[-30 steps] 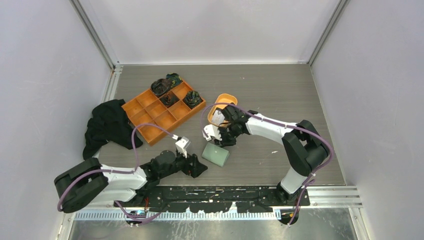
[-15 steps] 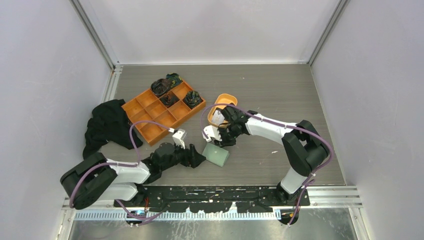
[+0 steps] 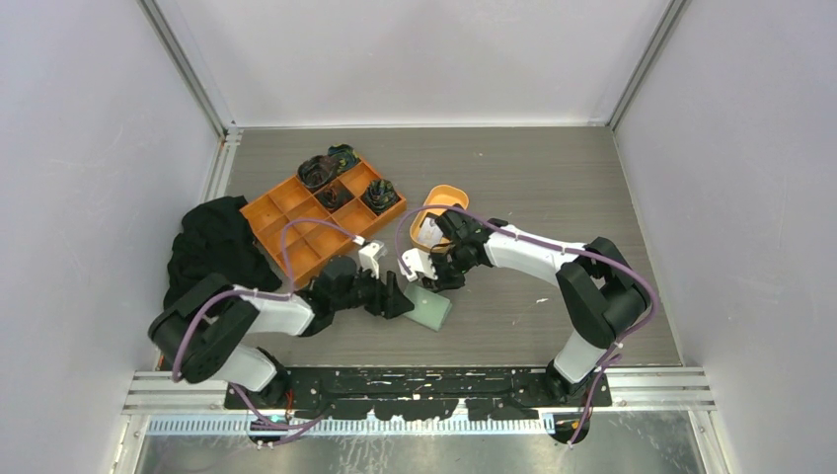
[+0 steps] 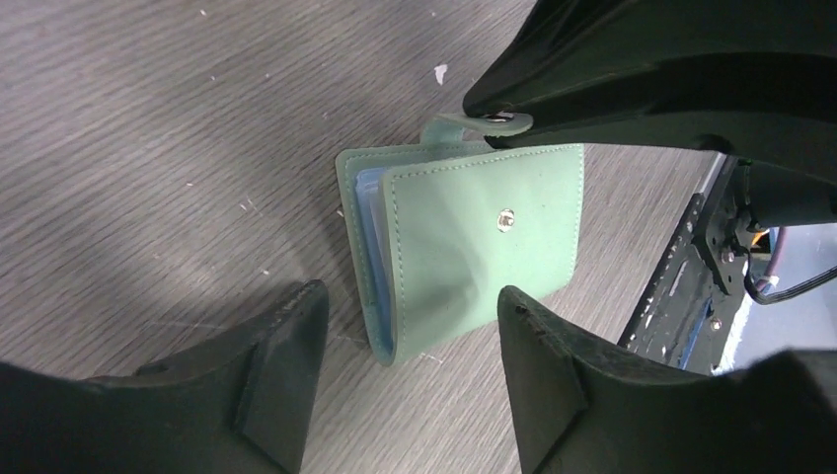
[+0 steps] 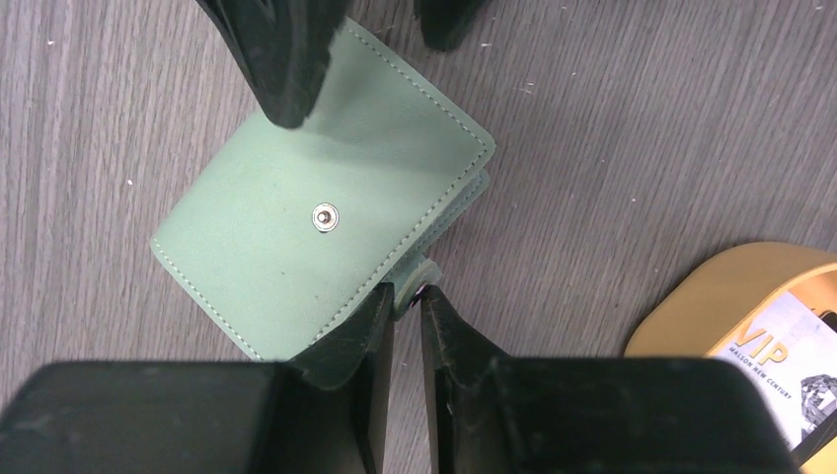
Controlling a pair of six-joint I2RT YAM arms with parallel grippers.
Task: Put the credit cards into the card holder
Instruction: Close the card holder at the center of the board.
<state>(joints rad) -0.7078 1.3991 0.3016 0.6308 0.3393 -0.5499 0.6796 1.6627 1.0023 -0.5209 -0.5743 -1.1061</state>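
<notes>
The sage-green card holder (image 3: 431, 307) lies folded on the table, snap stud up (image 5: 316, 222). Bluish pockets show at its edge (image 4: 367, 247). My right gripper (image 5: 407, 293) is shut on its small closing tab (image 4: 474, 123). My left gripper (image 4: 410, 331) is open and low over the table, its fingers (image 4: 286, 365) standing either side of the holder's near corner without touching it. A white credit card (image 5: 790, 370) printed "VIP" lies in the oval orange dish (image 3: 446, 198), just behind the right gripper (image 3: 424, 272).
An orange compartment tray (image 3: 321, 212) with dark bundles in its far cells sits at the back left. A black cloth (image 3: 212, 247) lies heaped left of it. The black mounting rail (image 3: 444, 380) runs along the near edge.
My left arm has swung forward and right, bringing its gripper up to the card holder, and its jaws have narrowed a little. The right gripper has stayed put on the tab.
</notes>
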